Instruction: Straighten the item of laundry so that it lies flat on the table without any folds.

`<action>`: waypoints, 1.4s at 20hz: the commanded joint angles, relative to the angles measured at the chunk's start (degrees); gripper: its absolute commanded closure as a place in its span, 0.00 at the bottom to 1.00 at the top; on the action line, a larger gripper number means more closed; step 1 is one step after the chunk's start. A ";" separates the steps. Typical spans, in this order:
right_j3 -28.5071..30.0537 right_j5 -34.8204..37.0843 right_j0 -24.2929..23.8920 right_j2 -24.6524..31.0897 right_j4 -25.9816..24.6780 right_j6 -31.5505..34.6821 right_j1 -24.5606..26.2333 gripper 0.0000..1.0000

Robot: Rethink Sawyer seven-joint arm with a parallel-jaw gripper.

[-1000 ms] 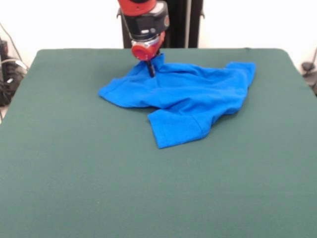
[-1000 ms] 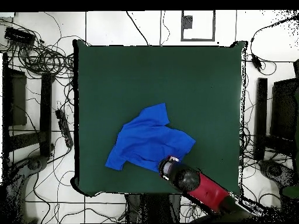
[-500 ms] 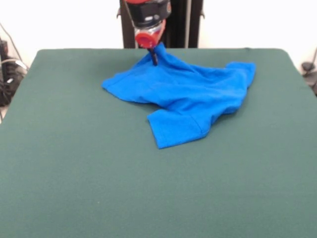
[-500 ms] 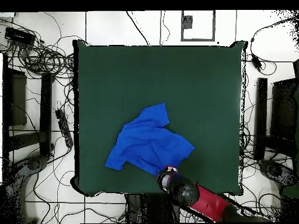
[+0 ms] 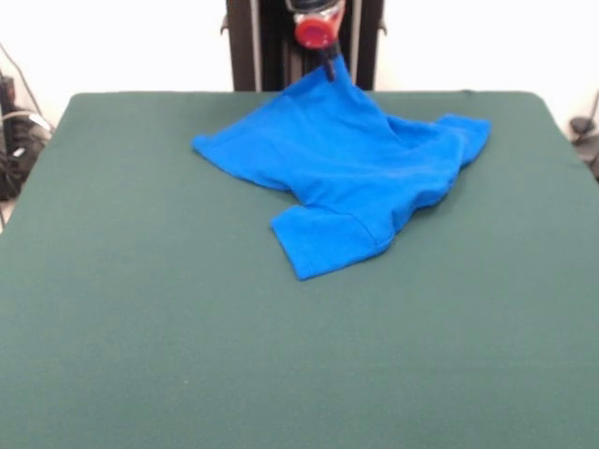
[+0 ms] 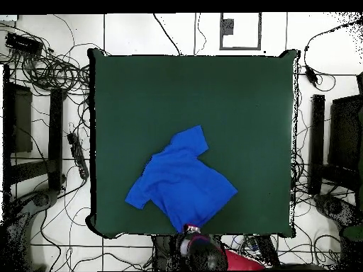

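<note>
Gripper: the gripper (image 5: 328,67) is at the far edge of the bench, its dark tips closed on a pinch of the T-shirt's far edge, which is lifted into a peak under it.
Same, from above: the gripper (image 6: 191,230) sits right at the bench edge nearest the robot's base, with the cloth drawn to a point that meets it.
T-shirt position: the T-shirt (image 5: 351,168) lies on the far half of the bench (image 5: 140,355), a little right of centre in the front view; its near part rests on the felt, its far part rises toward the grasp.
Direction from gripper: nearly all of the cloth lies on the near side of the gripper, fanning out from the pinched point toward the bench centre.
Long axis: from above the T-shirt (image 6: 181,184) runs roughly from the held point out to a sleeve pointing away from the robot's base; a second sleeve sticks out to the side.
Folds: in the front view a sleeve (image 5: 328,241) is the nearest part, sticking out from the body, and the right end (image 5: 459,136) is bunched, so it is not flat.
Judgement: a pull along that axis looks limited, as the grasp is already at the bench edge; lowering and releasing, then spreading the bunched right side, seems likely.
</note>
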 commanded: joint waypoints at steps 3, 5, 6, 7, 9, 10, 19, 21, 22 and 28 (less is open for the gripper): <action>-13.18 -17.99 5.99 -3.87 -4.07 2.71 21.29 0.00; -18.05 -19.75 8.12 -7.09 -3.22 0.73 24.67 0.00; -20.38 -20.63 8.71 -8.39 -3.12 -0.39 26.32 0.00; -22.72 -21.52 9.31 -9.68 -3.02 -1.51 27.98 0.00; -26.41 -23.15 9.84 -11.10 -2.53 -2.22 31.06 0.00; -28.18 -23.91 9.79 -11.52 -2.59 -2.44 32.59 0.00; -28.97 -18.52 11.73 -20.31 -2.94 -4.34 35.29 0.00; -28.65 -18.04 11.28 -24.18 -4.77 -5.35 35.98 0.00; -28.98 -18.18 10.58 -26.05 -5.91 -5.99 36.58 0.00; -33.02 -17.14 7.18 -33.20 -13.13 -10.41 36.10 0.00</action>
